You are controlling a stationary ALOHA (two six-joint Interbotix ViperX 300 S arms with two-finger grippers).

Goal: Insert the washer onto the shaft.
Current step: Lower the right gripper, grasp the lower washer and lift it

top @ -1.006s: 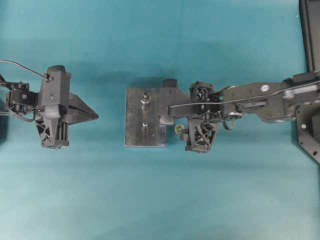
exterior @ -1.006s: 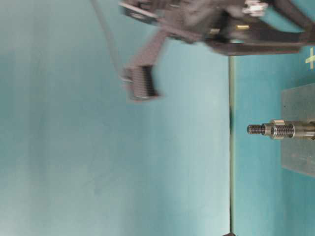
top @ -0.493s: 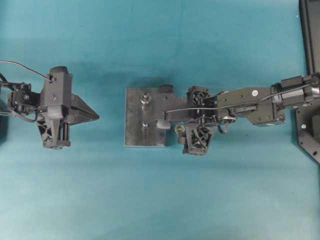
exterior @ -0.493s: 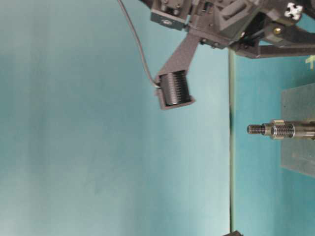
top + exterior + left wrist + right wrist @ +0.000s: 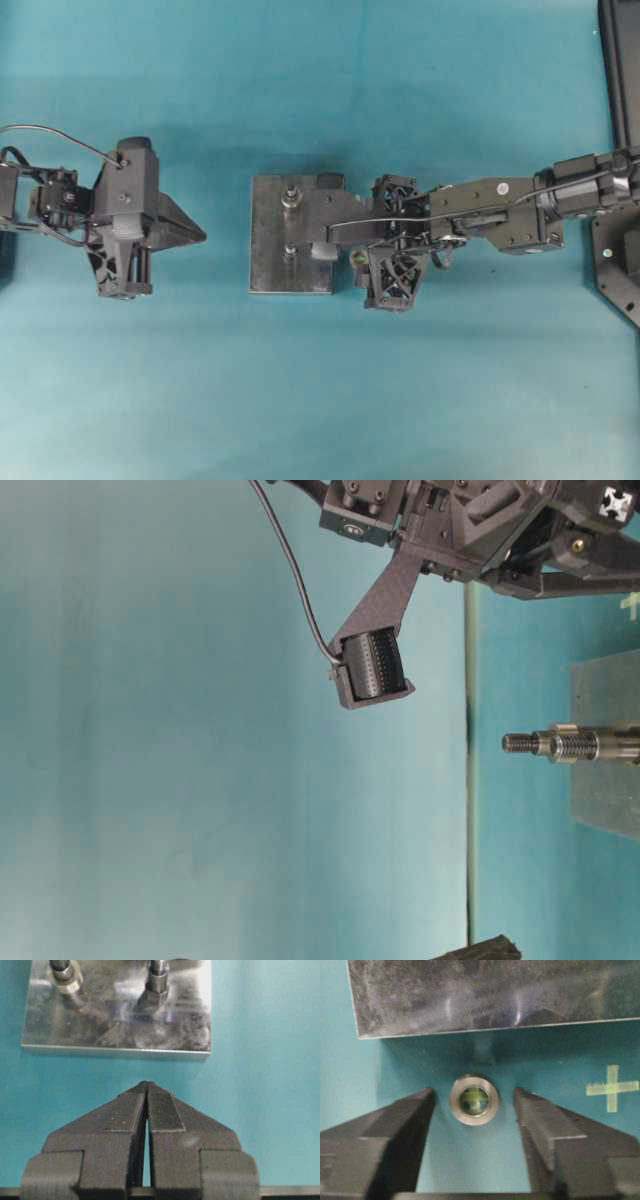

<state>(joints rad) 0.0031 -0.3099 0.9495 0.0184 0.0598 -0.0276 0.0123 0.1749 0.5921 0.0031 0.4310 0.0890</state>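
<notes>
Washer point(image 5: 474, 1099) lies flat on teal table point(image 5: 320, 400), hole axis upright, just beside right edge of metal plate point(image 5: 270, 230), not yet lifted. Right end effector point(image 5: 474, 1102) straddles washer: one finger each side, jaws apart, no contact seen, nothing grasped. Left end effector point(image 5: 146, 1110) clenched, empty, well left of plate. Right arm clearly nearer. Two threaded shafts point(image 5: 157, 977) stand upright on plate, left of washer. No brand or readable writing; only pale cross mark point(image 5: 612, 1088) on table.
</notes>
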